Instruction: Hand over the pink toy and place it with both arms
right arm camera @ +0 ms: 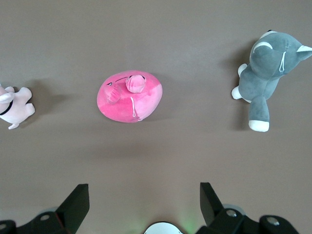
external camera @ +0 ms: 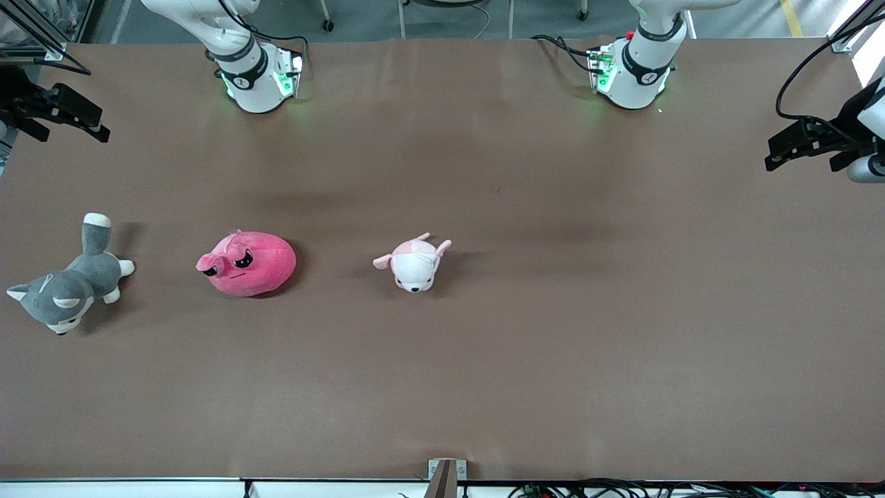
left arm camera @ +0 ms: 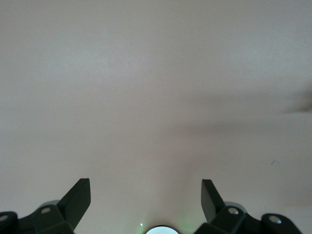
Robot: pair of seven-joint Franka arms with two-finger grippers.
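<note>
The pink toy (external camera: 247, 263) lies on the brown table (external camera: 553, 346), toward the right arm's end, its sleepy black eyes turned to the front camera. It also shows in the right wrist view (right arm camera: 129, 96). My right gripper (right arm camera: 144, 190) is open and empty, high over bare table beside the toy and well apart from it. My left gripper (left arm camera: 145, 187) is open and empty, high over bare table with no toy in its view. In the front view both grippers, the right arm's base (external camera: 256, 76) and the left arm's base (external camera: 632, 72) show.
A grey-and-white plush dog (external camera: 69, 283) lies near the table's end on the right arm's side, also in the right wrist view (right arm camera: 267, 68). A small white and pale-pink plush (external camera: 415, 263) lies mid-table. My black grippers (external camera: 59, 111) (external camera: 809, 142) overhang both table ends.
</note>
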